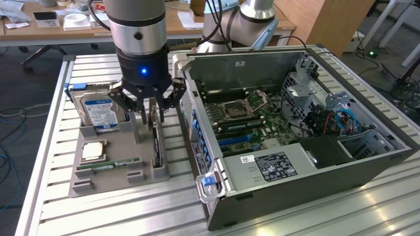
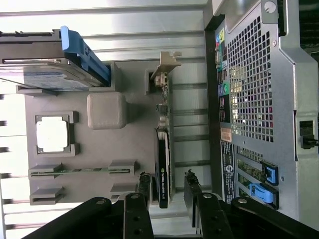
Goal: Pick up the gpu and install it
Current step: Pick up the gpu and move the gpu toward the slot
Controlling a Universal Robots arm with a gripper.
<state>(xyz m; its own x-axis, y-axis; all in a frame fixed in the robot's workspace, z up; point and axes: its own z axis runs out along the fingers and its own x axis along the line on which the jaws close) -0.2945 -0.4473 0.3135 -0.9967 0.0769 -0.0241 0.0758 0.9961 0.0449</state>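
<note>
On a slatted metal table (image 1: 98, 216), gripper (image 2: 168, 179) fingers (image 2: 191, 190) apart astride the gpu (image 2: 163, 162), wooden desk (image 1: 33, 32) behind

- The exterior view looks down at a slant from high up and fairly far back. It takes in the slatted table (image 1: 98, 216), with the grey tray (image 1: 115, 179) on the exterior view's left and the open computer case (image 1: 371, 167) on its right; desks lie beyond.
- The arm (image 1: 136, 29) comes in from that view's upper edge, cut off above.
- The wrist view looks straight down along the gripper (image 2: 167, 181), whose fingers stand in its foreground, close over the tray.
- Both views share the tray, the hard drive (image 2: 50, 74), the card (image 2: 163, 149) standing on edge and, probably, the same perforated end of the case.
</note>
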